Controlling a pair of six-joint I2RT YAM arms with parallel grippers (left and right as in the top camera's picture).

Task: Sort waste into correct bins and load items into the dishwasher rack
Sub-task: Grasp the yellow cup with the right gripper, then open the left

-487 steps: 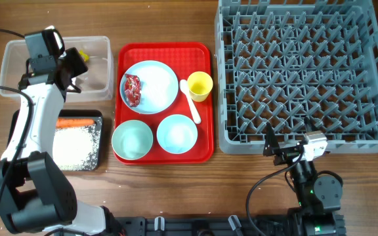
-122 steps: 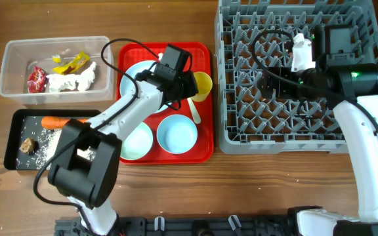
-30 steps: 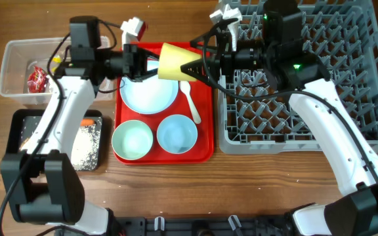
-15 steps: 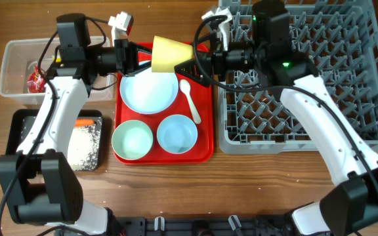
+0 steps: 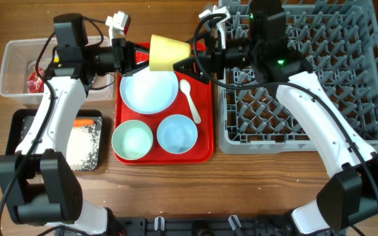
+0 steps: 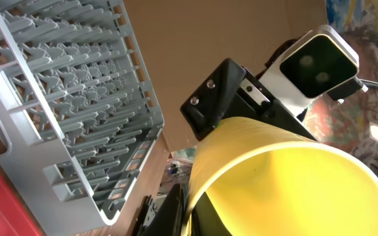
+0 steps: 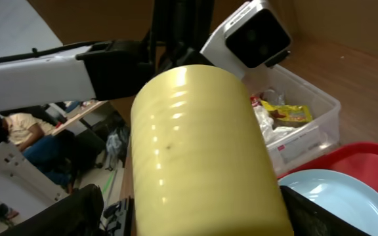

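Left jaws pinch yellow cup [image 5: 165,52] above red tray [image 5: 206,98].

**Operator:** What surface carries the load?

**Technician:** A wooden table [image 5: 176,190].

**Operator:** What rests directly on it?

**Technician:** At left, a clear tub [image 5: 8,78] and a black tray [image 5: 20,123]. At centre, a red serving tray [image 5: 205,111]. At right, just beside it, the grey dishwasher rack [image 5: 366,65].

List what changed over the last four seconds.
The left gripper lifted the yellow cup off the red tray and holds it sideways in the air; the right gripper swung from the rack, its open fingers flanking the cup. The plate, green bowl, blue bowl and spoon stayed put.
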